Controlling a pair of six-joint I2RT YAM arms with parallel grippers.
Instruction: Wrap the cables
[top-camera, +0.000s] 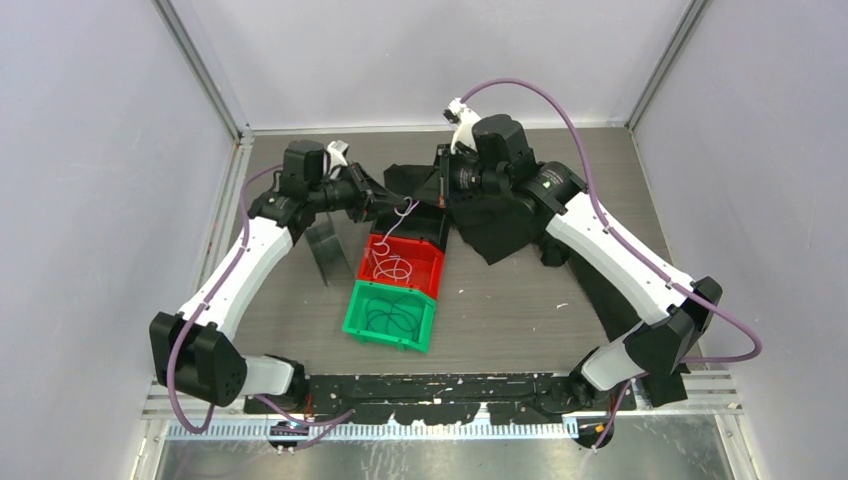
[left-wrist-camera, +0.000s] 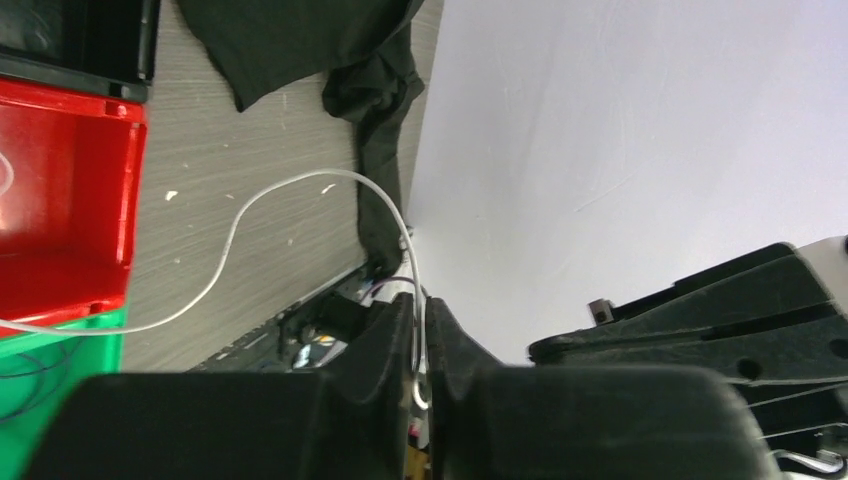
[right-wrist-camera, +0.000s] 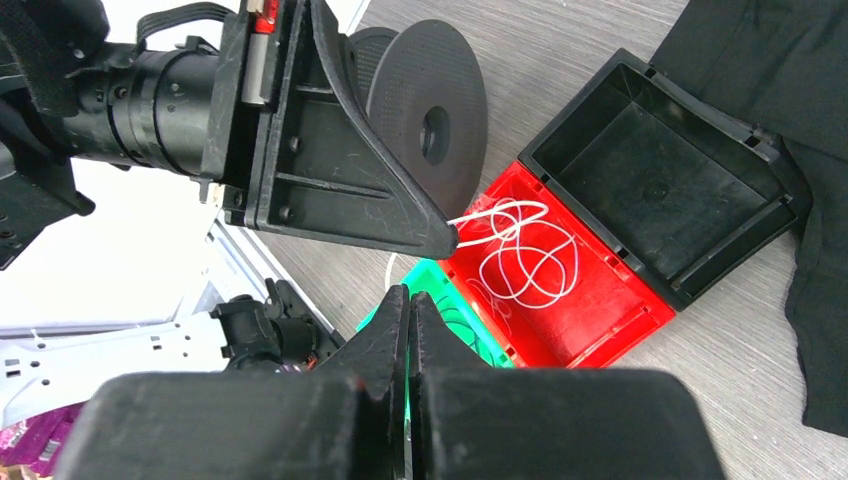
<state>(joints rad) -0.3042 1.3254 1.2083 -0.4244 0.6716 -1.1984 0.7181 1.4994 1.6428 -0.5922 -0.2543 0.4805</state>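
Cables (right-wrist-camera: 520, 250): white coil in red bin (right-wrist-camera: 620, 320), centre frame; one strand clamped in left gripper (left-wrist-camera: 417, 320). Right gripper (right-wrist-camera: 408, 300): fingers together, contents indiscernible. Handling: draw slowly, strand taut, clear of bin rim

No text, label, brand, number or sign can be read in any view.
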